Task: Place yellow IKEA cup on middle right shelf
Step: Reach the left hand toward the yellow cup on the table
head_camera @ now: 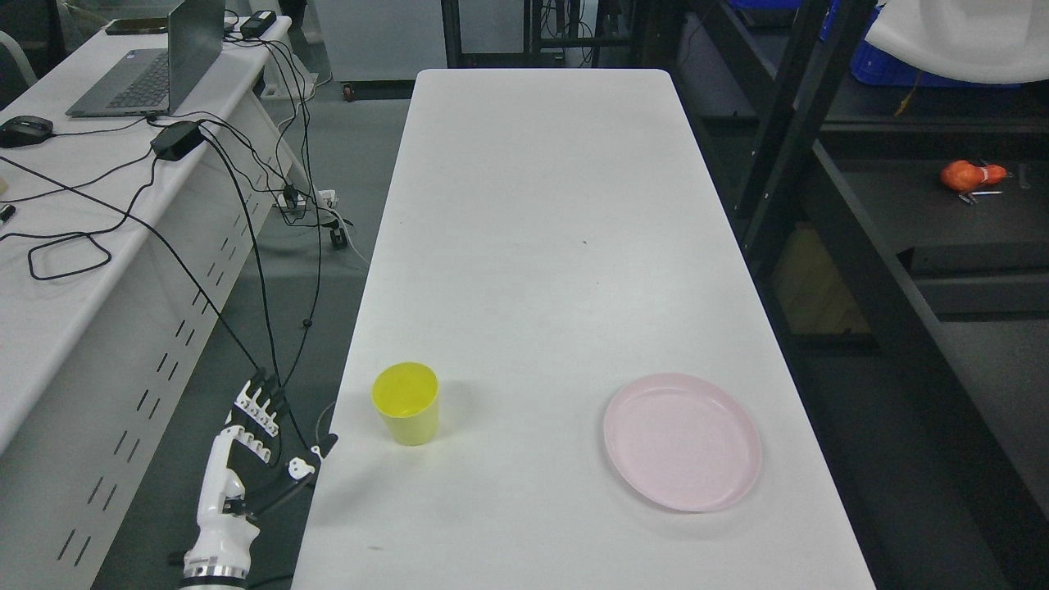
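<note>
At far left a second white desk [74, 270] carries a laptop [156, 61], a mouse [24, 129] and a tangle of black cables [246, 205] that trail to the floor. Nearer, the left hand [254, 447] rises at the lower left, just off the worktop's [541, 205] edge, its fingers [261, 403] spread apart and holding nothing (the thumb reaches toward the worktop's rim). The yellow cup [406, 403] stands upright on the worktop, near the hand but not touching it. Further right, well apart from the cup, lies a pink plate [682, 441]. Beyond the worktop's right edge stands a dark shelf unit [869, 270], an orange object [971, 175] lying on one level.
</note>
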